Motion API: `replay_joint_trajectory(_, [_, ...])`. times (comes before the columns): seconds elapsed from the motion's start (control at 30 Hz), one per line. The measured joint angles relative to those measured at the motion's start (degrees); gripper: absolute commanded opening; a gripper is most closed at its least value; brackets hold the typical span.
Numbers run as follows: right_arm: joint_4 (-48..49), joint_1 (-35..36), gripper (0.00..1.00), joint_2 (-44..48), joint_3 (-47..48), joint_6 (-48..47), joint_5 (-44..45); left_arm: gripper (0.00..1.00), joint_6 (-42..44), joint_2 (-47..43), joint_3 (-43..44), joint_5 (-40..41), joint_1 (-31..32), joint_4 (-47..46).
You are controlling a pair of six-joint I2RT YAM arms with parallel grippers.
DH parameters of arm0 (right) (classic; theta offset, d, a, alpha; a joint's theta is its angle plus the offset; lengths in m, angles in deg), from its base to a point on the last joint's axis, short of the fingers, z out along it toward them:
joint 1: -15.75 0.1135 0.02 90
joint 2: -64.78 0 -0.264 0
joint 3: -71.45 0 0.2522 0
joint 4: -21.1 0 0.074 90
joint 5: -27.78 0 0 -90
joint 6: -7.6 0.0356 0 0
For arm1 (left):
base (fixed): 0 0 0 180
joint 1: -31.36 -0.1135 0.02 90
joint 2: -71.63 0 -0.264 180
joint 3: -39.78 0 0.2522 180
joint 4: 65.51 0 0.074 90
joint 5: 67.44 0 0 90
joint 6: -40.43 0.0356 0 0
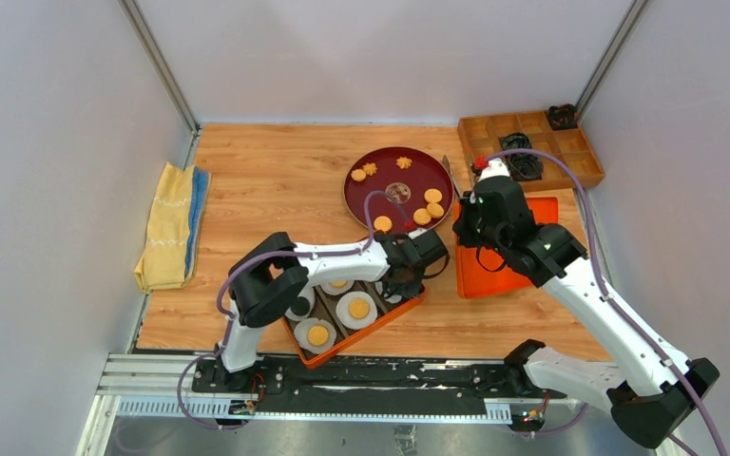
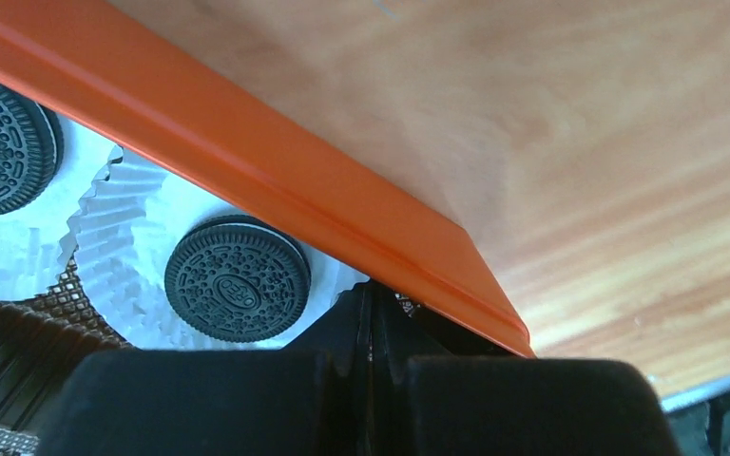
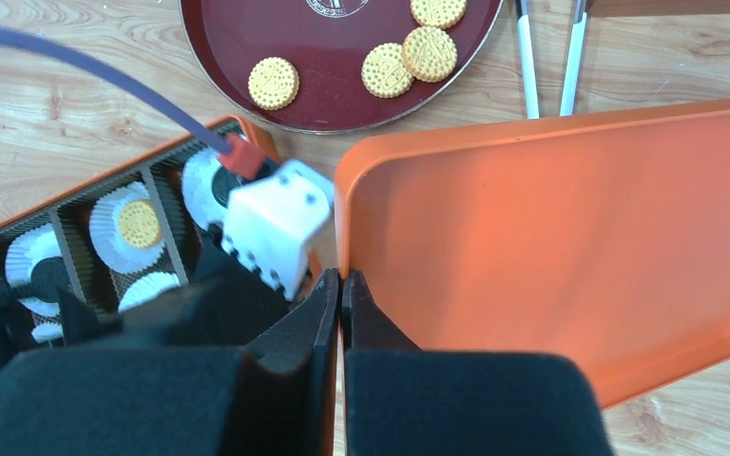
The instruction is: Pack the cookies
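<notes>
Round golden cookies [image 1: 428,211] lie flat on the dark red plate [image 1: 380,190] toward the table's far edge. Black cookies [image 2: 238,278] and golden ones sit flat in paper cups [image 2: 119,237] inside the orange box [image 2: 276,180], which lies diagonally by the near edge. The left gripper [image 2: 371,318] is shut inside the box, against its side, and the right gripper [image 3: 340,294] is pinched on the edge of the orange lid [image 3: 551,237].

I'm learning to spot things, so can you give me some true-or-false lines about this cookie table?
1. The red plate has golden cookies on it. True.
2. The yellow towel lies on the robot's right side. False: it lies on the left side of the table.
3. A black cookie sits in a white paper cup. True.
4. The right gripper is wide open. False: it is shut on the edge of the orange lid.
</notes>
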Motion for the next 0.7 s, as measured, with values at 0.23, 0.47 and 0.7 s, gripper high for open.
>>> replay_joint_trajectory(0.23, [0.0,0.0,0.0,-0.2,0.0,0.5,0.0,0.0,2.5,-0.3,-1.1,-4.8,5.6,-3.1])
replay_joint_trajectory(0.47, [-0.5,-0.1,0.0,0.5,0.0,0.5,0.9,0.0,2.7,-7.2,-4.0,3.7,5.9,1.7])
replay_joint_trajectory(0.7, [-0.5,-0.1,0.0,0.6,0.0,0.4,1.0,0.0,-3.1,-22.3,-4.1,18.4,3.0,9.4])
